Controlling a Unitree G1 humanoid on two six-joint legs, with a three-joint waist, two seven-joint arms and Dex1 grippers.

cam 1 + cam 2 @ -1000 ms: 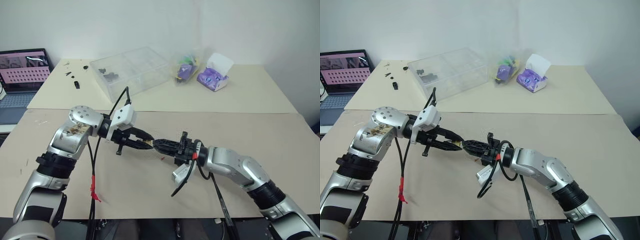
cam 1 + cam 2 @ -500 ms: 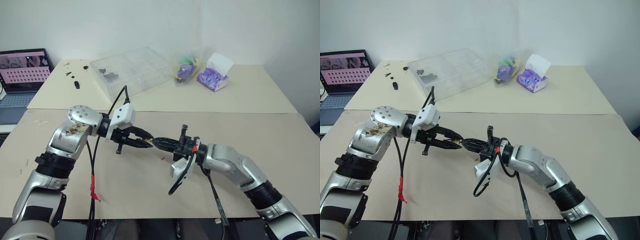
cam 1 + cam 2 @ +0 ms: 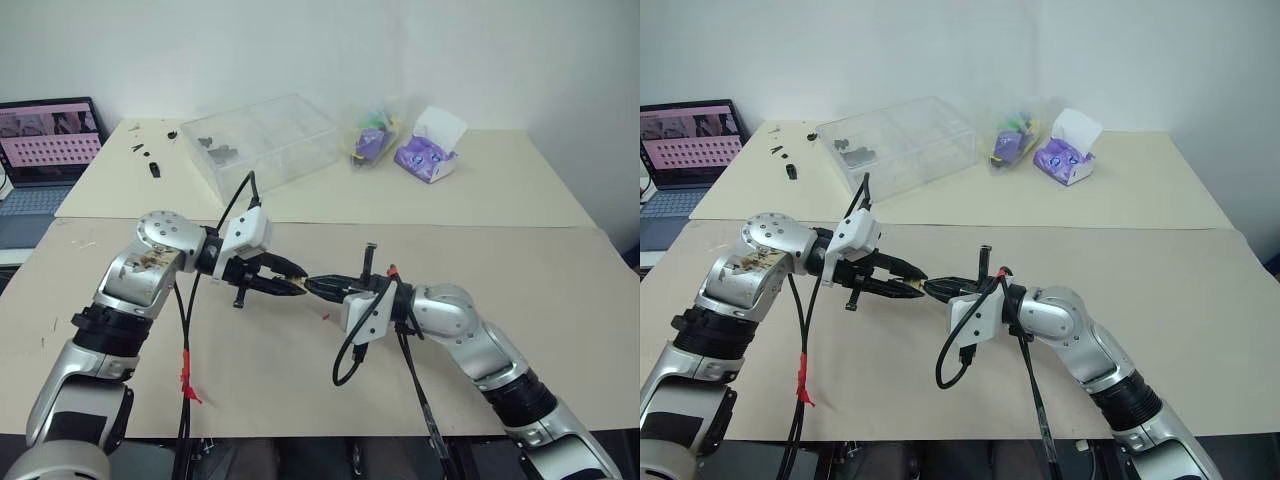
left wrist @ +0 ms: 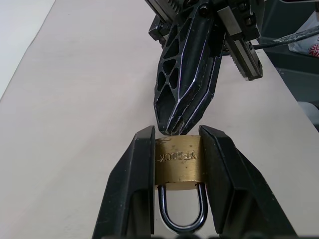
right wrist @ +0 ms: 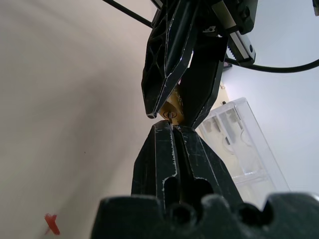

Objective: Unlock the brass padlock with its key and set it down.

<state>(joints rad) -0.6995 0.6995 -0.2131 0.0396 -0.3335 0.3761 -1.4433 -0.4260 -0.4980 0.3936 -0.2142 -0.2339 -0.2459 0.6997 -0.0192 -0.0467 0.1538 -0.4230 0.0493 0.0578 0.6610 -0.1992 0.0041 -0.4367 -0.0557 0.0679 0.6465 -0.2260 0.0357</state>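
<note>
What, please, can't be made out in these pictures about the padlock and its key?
- Key: right wrist view, a sliver at the keyhole; the rest is hidden between the shut right tool fingers.
- Padlock: left wrist view, its sides are covered by the left tool fingers; the bottom edge just clears its shackle.
- Head views: padlock and key too small to separate.

The left gripper [image 4: 177, 164] and right gripper [image 3: 318, 287] are meeting tip to tip above the table [image 3: 560, 290], the brass padlock [image 4: 178, 160] sitting between the left fingers; the key [image 5: 170, 118] is held between the right fingers. Behind them the clear box [image 3: 262, 140] is standing left of the tissue pack [image 3: 430, 145]; the laptop [image 3: 42, 150] is sitting at the far left.
</note>
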